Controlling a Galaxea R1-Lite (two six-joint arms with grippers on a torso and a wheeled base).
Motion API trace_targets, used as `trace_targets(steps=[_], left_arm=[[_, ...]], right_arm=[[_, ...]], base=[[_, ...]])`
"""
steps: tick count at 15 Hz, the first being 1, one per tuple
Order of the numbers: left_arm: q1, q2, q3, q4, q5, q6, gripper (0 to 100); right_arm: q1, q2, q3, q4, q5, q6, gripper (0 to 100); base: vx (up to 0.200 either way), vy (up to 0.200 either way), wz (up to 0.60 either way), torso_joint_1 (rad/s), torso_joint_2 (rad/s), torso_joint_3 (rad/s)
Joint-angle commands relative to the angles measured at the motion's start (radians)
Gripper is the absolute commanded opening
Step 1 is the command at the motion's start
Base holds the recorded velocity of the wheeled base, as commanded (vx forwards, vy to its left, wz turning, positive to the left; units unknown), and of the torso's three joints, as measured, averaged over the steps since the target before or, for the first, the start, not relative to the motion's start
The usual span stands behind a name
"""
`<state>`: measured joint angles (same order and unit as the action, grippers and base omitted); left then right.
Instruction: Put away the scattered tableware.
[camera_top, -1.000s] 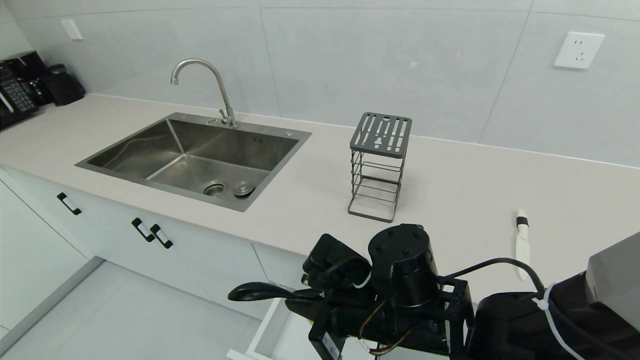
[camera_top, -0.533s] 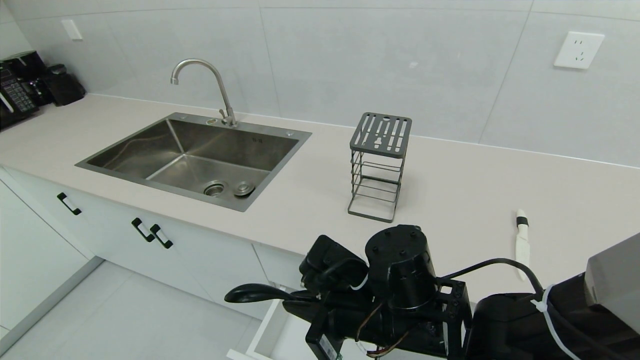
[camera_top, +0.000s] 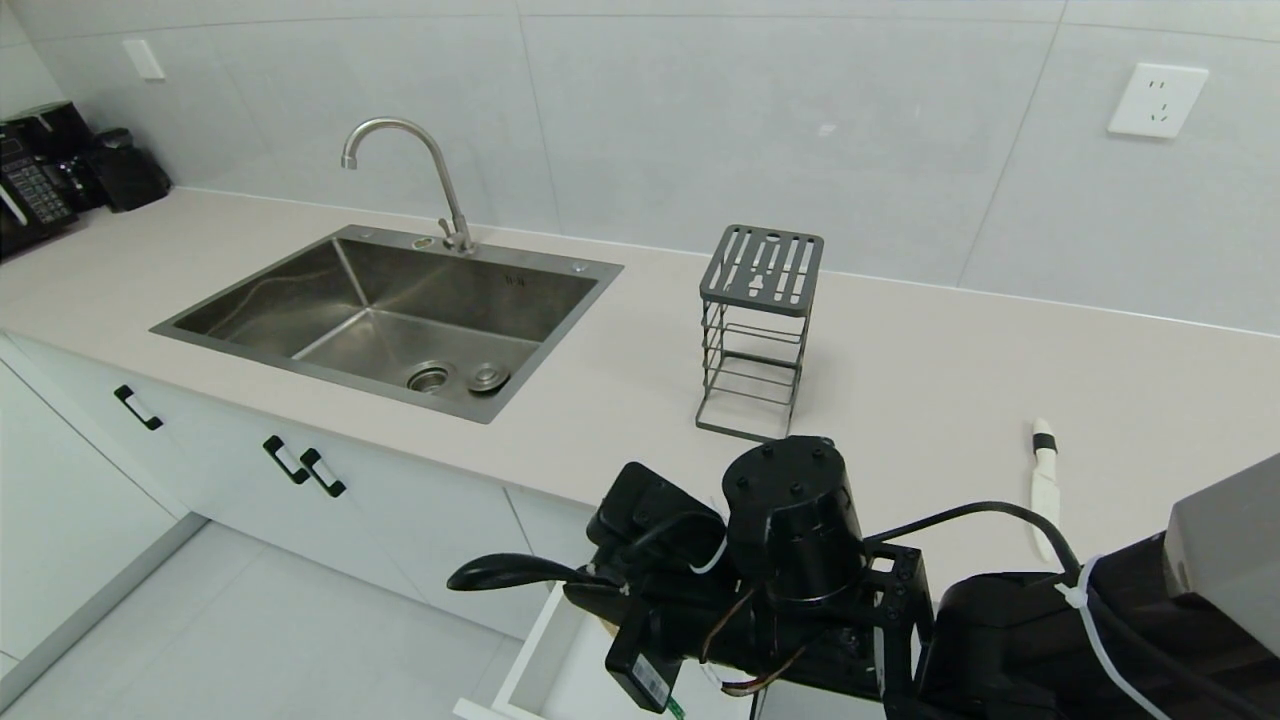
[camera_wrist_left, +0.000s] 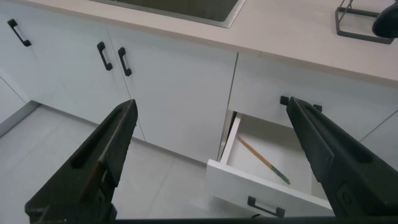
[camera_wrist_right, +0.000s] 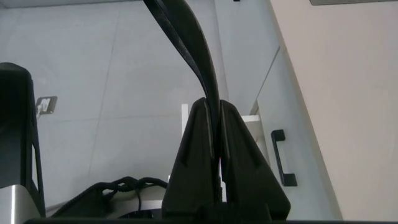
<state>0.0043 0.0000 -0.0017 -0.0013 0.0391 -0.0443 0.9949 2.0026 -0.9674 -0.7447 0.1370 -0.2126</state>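
Right pincer (camera_wrist_right: 215, 107): closed tight on the handle of the black spoon (camera_top: 505, 573), near the open drawer (camera_wrist_left: 227, 144).
Left pincer (camera_wrist_left: 210, 107): wide open, holding nothing.
Knife (camera_top: 1043, 478): flat on the tabletop (camera_top: 900, 380), at the right side.

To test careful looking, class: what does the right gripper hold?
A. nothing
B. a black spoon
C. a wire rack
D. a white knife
B: the right gripper is shut on the handle of the black spoon; the white knife lies on the counter.
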Motion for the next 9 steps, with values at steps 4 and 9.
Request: trace_targets(steps=[4, 9], left_arm=[[0.000, 0.000, 0.000, 0.000, 0.001, 0.000, 100], [0.000, 0.000, 0.000, 0.000, 0.001, 0.000, 100]], right_arm=[[-0.001, 0.002, -0.002, -0.001, 0.001, -0.001, 0], [-0.001, 0.005, -0.014, -0.001, 0.001, -0.001, 0]], base=[[0.000, 0.000, 0.00, -0.049, 0.08, 0.051], [0.000, 0.000, 0.00, -0.246, 0.49, 0.246]])
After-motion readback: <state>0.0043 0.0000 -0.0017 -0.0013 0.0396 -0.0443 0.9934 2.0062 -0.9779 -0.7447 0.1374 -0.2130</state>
